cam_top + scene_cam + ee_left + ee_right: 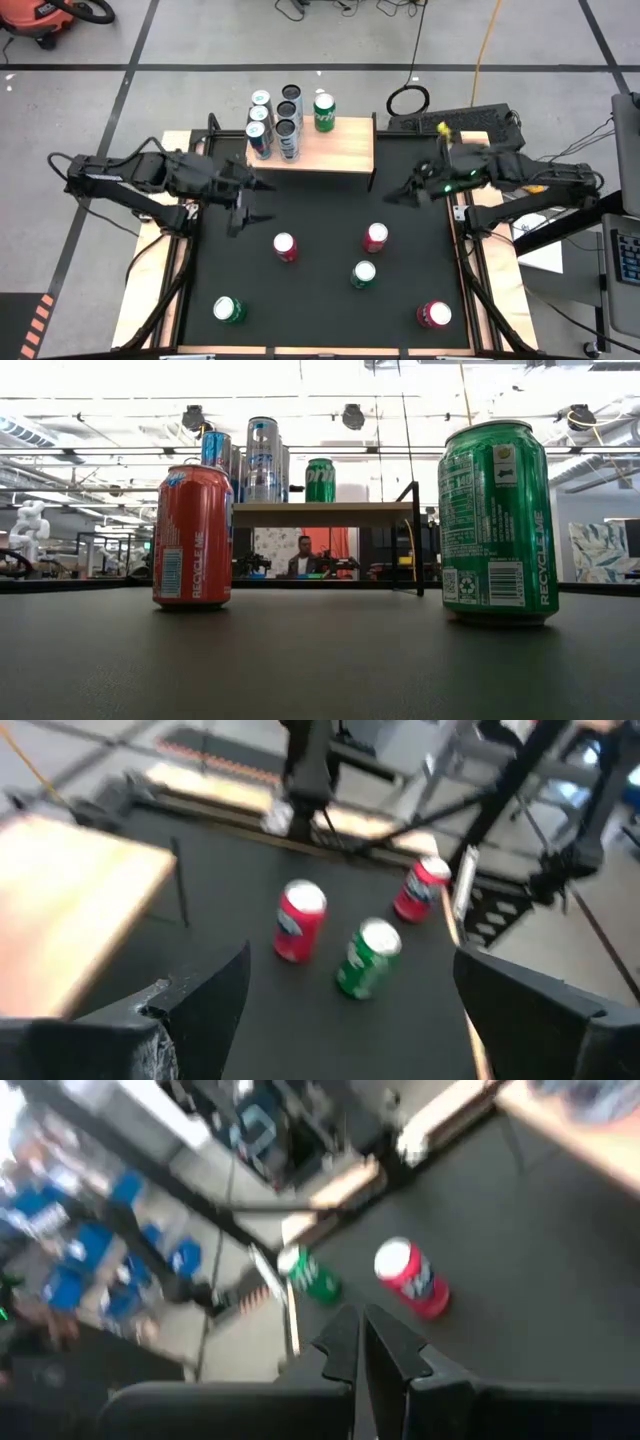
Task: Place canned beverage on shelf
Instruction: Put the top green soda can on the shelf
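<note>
The shelf (335, 148) is a light-wood board on thin black legs at the table's far middle. Several cans stand upright on its left part, among them a green one (324, 112). On the black table stand red cans (285, 246), (375, 237), (434, 314) and green cans (364, 273), (229, 310), all upright on their bases. My left gripper (252, 205) hovers open near the shelf's near left corner, with nothing between its fingers (200, 1005). My right gripper (390, 197) hovers shut and empty off the shelf's near right corner. Neither gripper shows in the low view.
Wooden strips (150, 290) edge the table's left and right sides. The shelf's right end (350, 140) is bare wood. In the low view a red can (192, 537) and a green can (498, 523) stand in front of the shelf (325, 510). A person sits in the room beyond.
</note>
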Action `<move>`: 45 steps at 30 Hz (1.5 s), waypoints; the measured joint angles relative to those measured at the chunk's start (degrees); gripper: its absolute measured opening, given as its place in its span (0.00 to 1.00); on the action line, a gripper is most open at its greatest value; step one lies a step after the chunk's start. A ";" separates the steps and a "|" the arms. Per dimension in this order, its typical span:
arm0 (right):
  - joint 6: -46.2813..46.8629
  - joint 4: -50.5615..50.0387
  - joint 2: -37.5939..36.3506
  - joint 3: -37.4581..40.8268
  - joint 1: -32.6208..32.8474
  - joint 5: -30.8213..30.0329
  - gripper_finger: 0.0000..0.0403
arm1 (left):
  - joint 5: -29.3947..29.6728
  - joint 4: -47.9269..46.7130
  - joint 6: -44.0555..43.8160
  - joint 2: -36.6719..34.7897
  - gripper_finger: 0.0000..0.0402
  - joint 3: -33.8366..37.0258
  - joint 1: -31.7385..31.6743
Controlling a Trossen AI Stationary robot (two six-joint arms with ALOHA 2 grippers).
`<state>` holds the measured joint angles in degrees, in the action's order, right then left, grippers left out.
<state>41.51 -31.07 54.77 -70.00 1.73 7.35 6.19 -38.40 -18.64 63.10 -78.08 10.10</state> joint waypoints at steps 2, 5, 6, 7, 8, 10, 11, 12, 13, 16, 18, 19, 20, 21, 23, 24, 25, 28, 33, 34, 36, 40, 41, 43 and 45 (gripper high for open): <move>-0.88 -1.58 1.69 0.00 2.04 -0.22 0.00 | 0.99 -1.01 -1.93 1.19 0.88 0.00 2.59; -1.92 -2.39 4.09 0.00 4.40 0.09 0.00 | 3.20 -1.76 -4.69 3.72 0.88 0.00 6.62; -1.94 -2.78 4.78 0.00 5.21 0.09 0.00 | 4.05 -1.54 -5.19 4.68 0.88 0.00 7.78; -1.94 -3.04 5.35 0.00 5.91 0.10 0.00 | 4.89 -1.50 -5.99 5.75 0.88 0.00 8.93; -1.99 -3.46 5.84 0.00 6.60 0.09 0.00 | 5.54 -1.22 -6.47 6.84 0.88 0.00 9.91; -2.14 -5.42 6.67 0.00 7.97 0.11 0.00 | 6.61 -0.22 -6.94 9.51 0.88 0.00 11.68; -2.42 -6.40 6.99 0.00 8.65 0.13 0.00 | 7.42 0.23 -7.00 10.86 0.88 0.01 12.46; -3.03 -7.53 7.12 0.00 9.34 0.13 0.00 | 8.24 1.01 -7.00 12.35 0.88 0.02 13.19; -3.61 -9.32 7.16 0.00 9.98 0.13 0.00 | 9.07 2.21 -7.00 13.78 0.88 0.02 13.77; -5.15 -14.06 7.02 0.00 11.54 0.20 0.00 | 10.53 7.31 -6.38 18.06 0.88 0.02 14.97; -5.62 -17.04 6.70 0.00 12.61 0.22 0.00 | 10.64 11.35 -6.38 20.95 0.88 -0.08 15.28; -6.12 -18.08 6.62 0.00 13.17 0.22 0.00 | 10.76 12.52 -6.44 22.45 0.88 -0.63 15.28; -6.68 -18.97 6.41 0.00 13.78 0.26 0.00 | 11.31 13.20 -6.48 24.04 0.88 -1.70 15.27; -7.50 -20.05 6.20 0.00 14.38 0.29 0.00 | 11.91 13.48 -6.41 25.70 0.88 -3.21 15.25; -9.48 -22.23 5.97 0.00 15.49 0.29 0.00 | 12.83 13.46 -6.03 28.85 0.88 -6.18 15.20; -10.86 -23.11 5.93 0.00 15.89 0.27 0.00 | 13.39 13.60 -5.93 30.38 0.88 -7.63 15.14; -12.37 -23.89 5.92 0.00 16.19 0.20 0.00 | 13.84 13.64 -5.80 31.92 0.88 -8.95 14.99; -16.77 -25.67 5.90 0.00 16.47 0.13 0.00 | 14.32 13.62 -5.46 36.60 0.88 -12.81 14.67; -18.80 -25.99 5.88 0.00 16.46 0.21 0.00 | 15.95 13.60 -7.02 43.15 0.88 -18.12 14.59; -18.66 -26.31 5.87 0.00 16.47 0.26 0.00 | 16.08 13.35 -7.49 44.40 0.88 -19.02 14.60; -18.12 -27.33 5.85 0.00 16.81 0.30 0.00 | 16.16 13.58 -7.97 46.78 0.88 -20.68 14.55; -17.59 -28.75 5.79 0.00 17.84 0.07 0.00 | 16.11 13.50 -8.71 50.34 0.88 -22.38 14.52; -17.47 -28.97 5.79 0.00 18.03 0.05 0.00 | 16.11 13.44 -9.57 50.94 0.88 -22.61 14.52; -16.55 -29.23 5.79 0.00 18.33 0.02 0.00 | 16.15 14.13 -11.18 51.67 0.88 -22.79 14.52; -15.29 -29.20 5.76 0.00 18.53 -0.01 0.00 | 16.15 15.22 -12.16 51.93 0.88 -22.90 14.52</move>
<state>26.22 -60.27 60.53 -70.00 20.26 7.34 22.34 -23.18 -30.80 115.02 -100.99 24.62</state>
